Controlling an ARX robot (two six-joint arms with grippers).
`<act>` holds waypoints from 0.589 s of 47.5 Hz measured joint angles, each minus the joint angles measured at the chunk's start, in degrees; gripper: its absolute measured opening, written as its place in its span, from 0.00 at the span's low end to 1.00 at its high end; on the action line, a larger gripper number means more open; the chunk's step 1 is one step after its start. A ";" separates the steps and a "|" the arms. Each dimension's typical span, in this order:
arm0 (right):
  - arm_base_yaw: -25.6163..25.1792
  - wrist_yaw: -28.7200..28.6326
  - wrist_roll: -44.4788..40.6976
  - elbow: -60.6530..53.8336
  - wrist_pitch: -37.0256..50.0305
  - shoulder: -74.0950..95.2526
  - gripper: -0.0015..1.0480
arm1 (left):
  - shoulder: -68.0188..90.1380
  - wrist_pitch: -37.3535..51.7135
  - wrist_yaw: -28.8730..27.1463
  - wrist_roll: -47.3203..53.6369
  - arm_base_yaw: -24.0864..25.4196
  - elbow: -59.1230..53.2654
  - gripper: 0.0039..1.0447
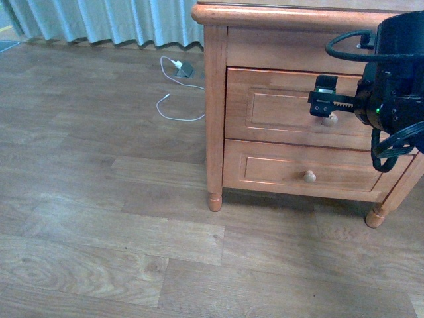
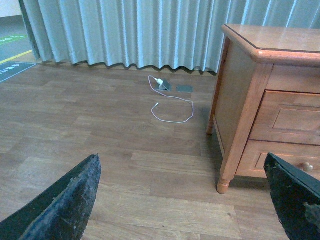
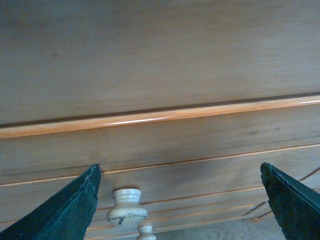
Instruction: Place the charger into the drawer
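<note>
The charger lies on the floor near the curtain. The upper drawer (image 1: pixel 285 109) of the honey-brown cabinet (image 1: pixel 215 99) is closed, with its pale round knob (image 1: pixel 330 120) partly behind my right gripper (image 1: pixel 323 99). That gripper is open, right in front of the drawer face at knob height. In the right wrist view the open right gripper (image 3: pixel 180 200) faces the drawer front (image 3: pixel 200 170); the knob (image 3: pixel 126 206) sits near one finger (image 3: pixel 65 210), untouched. My left gripper (image 2: pixel 182 200) is open and empty above the floor. The drawer also shows in the left wrist view (image 2: pixel 292 115).
The charger's thin white cable with a small white plug (image 1: pixel 175 99) lies on the wood floor by a floor socket near the pale curtain (image 1: pixel 106 20); it also shows in the left wrist view (image 2: pixel 172 107). The lower drawer (image 1: pixel 278 169) with its knob (image 1: pixel 309 176) is closed.
</note>
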 joint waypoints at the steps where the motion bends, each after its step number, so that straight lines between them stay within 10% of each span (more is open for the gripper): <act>1: 0.07 0.28 -0.26 0.24 0.02 0.17 0.92 | 0.00 0.00 0.00 0.02 0.00 0.00 0.95; 28: -0.44 -6.88 -2.56 -3.91 -2.51 -6.34 0.92 | -0.02 0.00 0.00 0.02 0.02 0.00 0.95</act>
